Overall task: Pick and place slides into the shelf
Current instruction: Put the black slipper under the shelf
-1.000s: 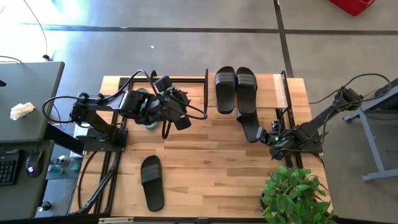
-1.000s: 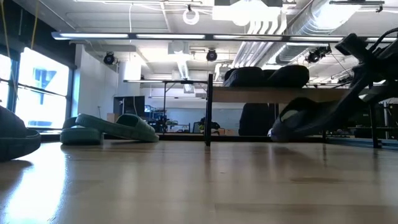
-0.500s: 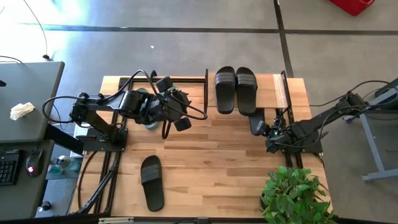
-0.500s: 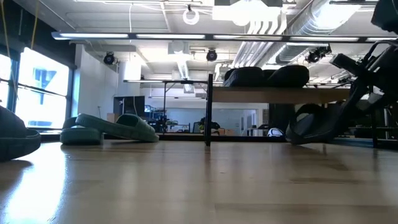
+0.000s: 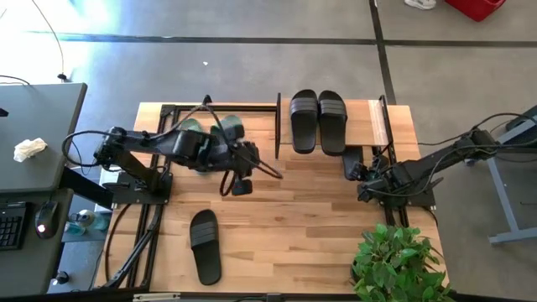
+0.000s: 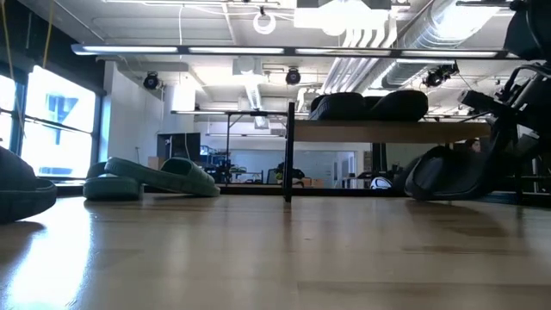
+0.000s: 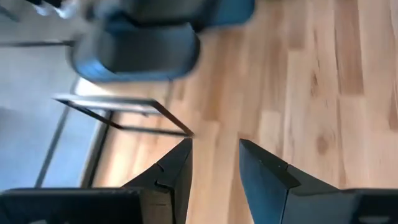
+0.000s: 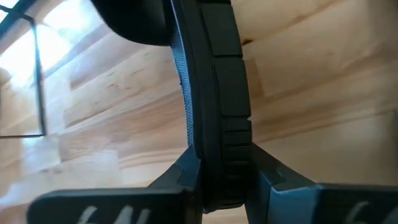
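My right gripper is shut on a black slide at the right end of the shelf, below its wooden top board. A black pair lies sole-down on that board. Another black slide lies flat near the table's front left. The green slides rest on the table at the far left. My left gripper hangs open over bare wood near them, with nothing between its fingers. My right gripper pinches the black slide's sole edge between its two fingers, which lie across the sole's thickness. It comes slanting down from the table's right side. The slide stands tipped on its side, its lower edge down at the table top.
An open black rod frame stands around the green slides at the far left. A potted plant crowds the table's near right corner. A grey desk stands off the left edge. Bare wood lies in the table's middle.
My right gripper has shifted slightly toward the table's right edge with the black slide, which was already at the shelf's right end and now stands more on its side. My left gripper has sunk and tipped downward, drifting toward the near edge.
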Controlling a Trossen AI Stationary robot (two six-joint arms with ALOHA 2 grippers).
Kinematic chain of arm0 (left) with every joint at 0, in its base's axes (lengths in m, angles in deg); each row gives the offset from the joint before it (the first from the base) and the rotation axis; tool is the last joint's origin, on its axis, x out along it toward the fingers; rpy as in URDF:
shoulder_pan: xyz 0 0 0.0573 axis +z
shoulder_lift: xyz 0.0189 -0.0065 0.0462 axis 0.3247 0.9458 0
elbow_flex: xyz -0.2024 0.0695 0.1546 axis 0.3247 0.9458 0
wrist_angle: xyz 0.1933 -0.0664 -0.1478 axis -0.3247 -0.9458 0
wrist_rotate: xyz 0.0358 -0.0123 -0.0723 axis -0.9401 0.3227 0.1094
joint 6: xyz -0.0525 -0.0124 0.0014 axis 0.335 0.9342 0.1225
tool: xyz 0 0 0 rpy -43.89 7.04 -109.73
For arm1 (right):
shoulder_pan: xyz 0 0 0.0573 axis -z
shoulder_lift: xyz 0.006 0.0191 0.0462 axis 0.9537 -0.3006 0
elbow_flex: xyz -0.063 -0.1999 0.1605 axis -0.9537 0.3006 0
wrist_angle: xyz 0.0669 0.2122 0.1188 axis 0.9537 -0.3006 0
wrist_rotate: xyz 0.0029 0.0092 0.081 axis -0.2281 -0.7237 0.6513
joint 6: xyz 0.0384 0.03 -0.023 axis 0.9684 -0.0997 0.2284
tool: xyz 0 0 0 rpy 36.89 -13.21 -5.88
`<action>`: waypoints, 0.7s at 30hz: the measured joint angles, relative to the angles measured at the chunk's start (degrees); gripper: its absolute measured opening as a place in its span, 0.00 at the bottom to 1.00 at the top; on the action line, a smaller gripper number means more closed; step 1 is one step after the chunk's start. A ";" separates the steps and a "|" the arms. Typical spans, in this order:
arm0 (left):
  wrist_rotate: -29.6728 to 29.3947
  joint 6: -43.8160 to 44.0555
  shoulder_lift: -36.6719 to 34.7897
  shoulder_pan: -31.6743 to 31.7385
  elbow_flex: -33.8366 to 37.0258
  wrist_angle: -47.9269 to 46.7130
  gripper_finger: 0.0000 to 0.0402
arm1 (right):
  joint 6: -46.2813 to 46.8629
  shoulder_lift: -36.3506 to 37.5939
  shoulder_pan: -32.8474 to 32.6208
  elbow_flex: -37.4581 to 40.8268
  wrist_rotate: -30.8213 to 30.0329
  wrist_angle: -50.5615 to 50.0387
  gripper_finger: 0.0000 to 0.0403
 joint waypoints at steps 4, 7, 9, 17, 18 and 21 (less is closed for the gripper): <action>1.86 0.47 0.07 0.00 6.04 3.39 0.29 | -0.19 -0.02 0.64 0.04 0.89 -0.02 0.19; 3.66 1.86 0.09 0.00 9.51 5.74 0.29 | -0.21 0.02 1.52 0.04 1.47 0.07 0.20; 4.67 2.13 0.09 0.02 11.45 7.38 0.29 | -0.23 0.02 2.18 0.04 2.00 0.14 0.20; 6.08 3.21 0.09 0.00 14.96 10.05 0.29 | -3.64 0.02 5.79 0.02 6.47 1.44 0.21; 6.08 3.21 0.09 0.00 15.00 10.06 0.29 | -4.41 0.02 6.38 0.02 7.23 1.64 0.21; 6.08 3.16 0.09 0.00 14.99 10.89 0.29 | -6.81 0.02 8.12 -0.01 9.55 2.23 0.21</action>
